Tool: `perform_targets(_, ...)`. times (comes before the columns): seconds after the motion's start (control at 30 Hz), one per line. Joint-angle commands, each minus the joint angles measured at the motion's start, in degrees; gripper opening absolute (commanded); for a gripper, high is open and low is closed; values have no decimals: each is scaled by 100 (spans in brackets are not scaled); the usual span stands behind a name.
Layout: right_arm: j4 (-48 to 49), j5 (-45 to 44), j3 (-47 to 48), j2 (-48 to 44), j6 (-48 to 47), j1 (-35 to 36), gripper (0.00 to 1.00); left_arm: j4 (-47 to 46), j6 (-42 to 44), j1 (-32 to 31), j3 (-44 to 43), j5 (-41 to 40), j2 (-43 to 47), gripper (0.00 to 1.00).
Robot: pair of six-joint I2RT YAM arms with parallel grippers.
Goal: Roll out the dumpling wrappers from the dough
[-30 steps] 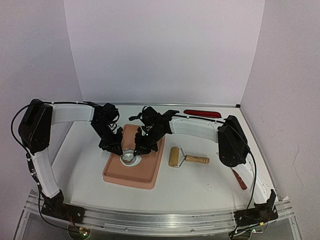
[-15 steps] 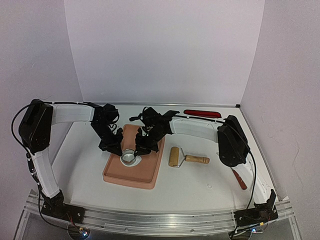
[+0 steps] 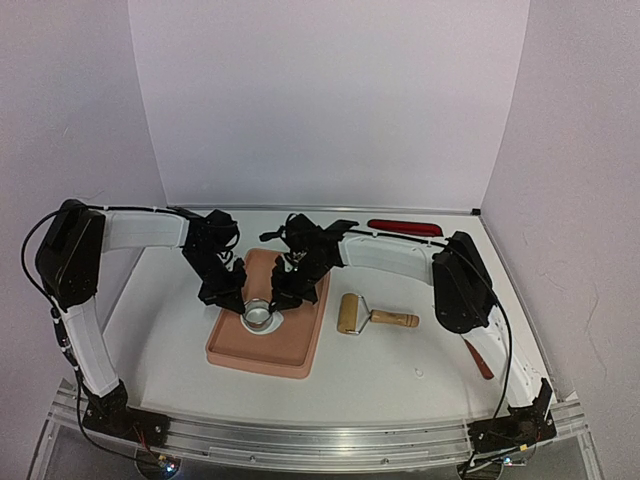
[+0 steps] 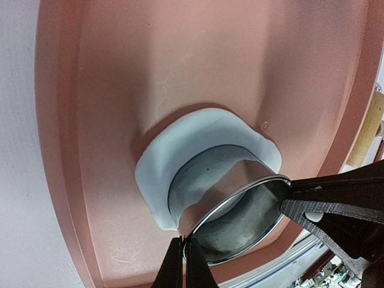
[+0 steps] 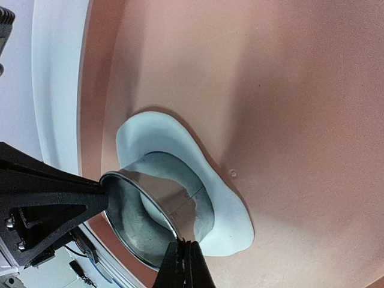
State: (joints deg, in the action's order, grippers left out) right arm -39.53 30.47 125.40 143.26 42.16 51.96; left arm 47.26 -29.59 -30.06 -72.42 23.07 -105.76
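Two hands are closed on one metal ring [image 4: 234, 198]: its thin rim is pinched at ten o'clock by the left hand [image 4: 183, 264] and at two o'clock by the right hand [image 5: 182, 264]. The ring is pressed into the dough [image 4: 180, 144], a flat white sheet lying in the pink tray [image 3: 290, 345] on the tabletop [image 3: 380, 370].

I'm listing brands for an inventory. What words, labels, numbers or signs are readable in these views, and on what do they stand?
None: no readable text in any view.
No print shows on the pink tray, the metal ring, the dough, the rolling pin or the red tool at the back.
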Motion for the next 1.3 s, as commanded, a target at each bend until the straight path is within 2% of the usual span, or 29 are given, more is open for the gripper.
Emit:
perform_targets(0.0,138,-218,266,406,-198,-19,0,-145,-426,-487,398,97,-88,0)
perform_targets(0.3,134,-278,632,593,-321,-55,0,-523,-1097,-772,833,9,140,0)
perform_targets(0.47,133,-283,409,484,-326,-55,0,-646,-1275,-835,960,-137,237,0)
perform_targets(0.77,164,-275,-706,-116,-144,-26,0,-155,-879,-767,321,-479,-104,0)
perform_targets(1.27,165,-239,-1422,-582,469,156,0,351,-64,-204,-730,-530,-722,0)
